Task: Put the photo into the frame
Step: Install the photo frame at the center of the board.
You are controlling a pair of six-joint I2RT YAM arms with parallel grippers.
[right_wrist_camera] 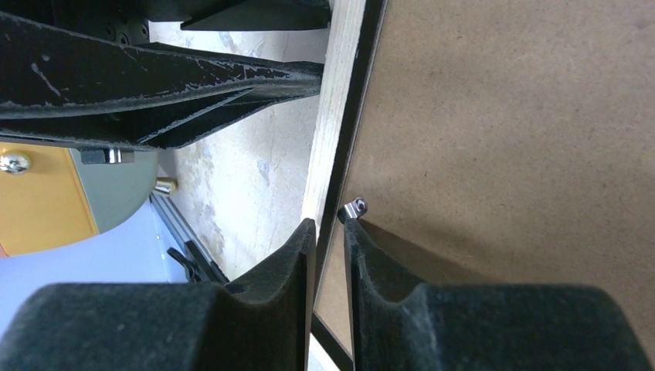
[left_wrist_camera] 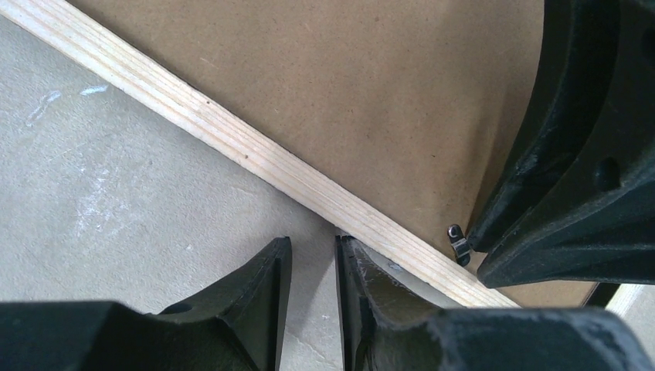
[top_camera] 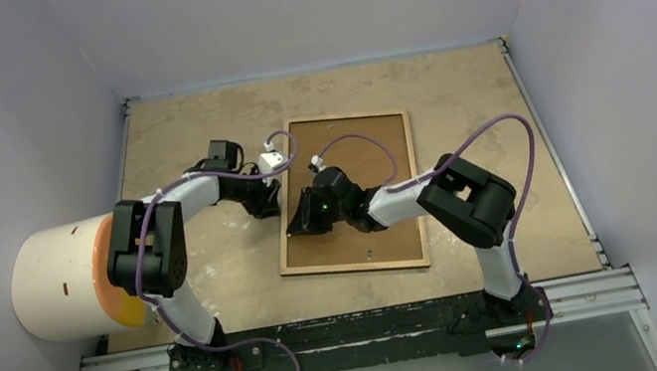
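Note:
The frame (top_camera: 356, 265) lies face down mid-table, light wood rails up, with the plain brown backing board (top_camera: 370, 153) inside it. The photo is hidden. My left gripper (top_camera: 272, 200) sits at the frame's left rail (left_wrist_camera: 193, 116); its jaws (left_wrist_camera: 313, 241) are nearly together with only table between them, and the right fingertip touches the rail. My right gripper (top_camera: 299, 226) rests on the frame's left edge with a narrow gap between its jaws (right_wrist_camera: 330, 220): one finger over the rail (right_wrist_camera: 336, 100), the other against a small metal clip (right_wrist_camera: 355, 207) on the board (right_wrist_camera: 502, 116).
A big white cylinder with an orange face (top_camera: 58, 281) lies at the left, beside the left arm. Grey walls close in the table on three sides. An aluminium rail (top_camera: 358, 327) runs along the near edge. The two grippers are close together.

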